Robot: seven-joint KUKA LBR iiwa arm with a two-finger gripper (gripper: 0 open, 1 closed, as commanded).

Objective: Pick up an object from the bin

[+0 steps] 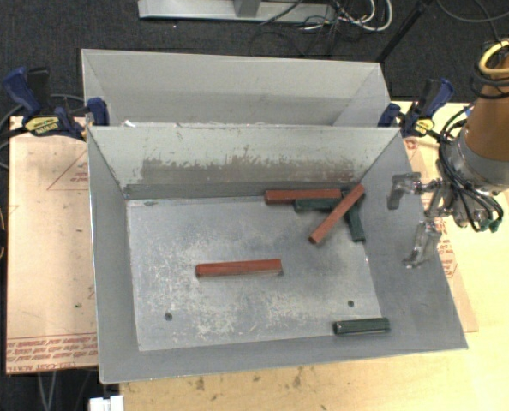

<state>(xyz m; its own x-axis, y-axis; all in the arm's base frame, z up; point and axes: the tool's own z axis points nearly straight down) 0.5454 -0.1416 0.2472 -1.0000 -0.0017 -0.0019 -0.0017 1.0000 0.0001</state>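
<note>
Bin [109, 255]: grey metal, with sloped walls and a flat floor.
Arm [494, 135]: at the right side, above the bin's right wall.
Heap [337, 215]: red and dark bars, crossed, by the back wall.
Red bar [238, 269]: alone, flat, mid-floor. It looks stiff and light; I would pinch it across its narrow width, at the middle.
Claw [411, 219]: open and empty, over the right wall, near the heap.
Dark bar [362, 325]: alone, front right.
</note>
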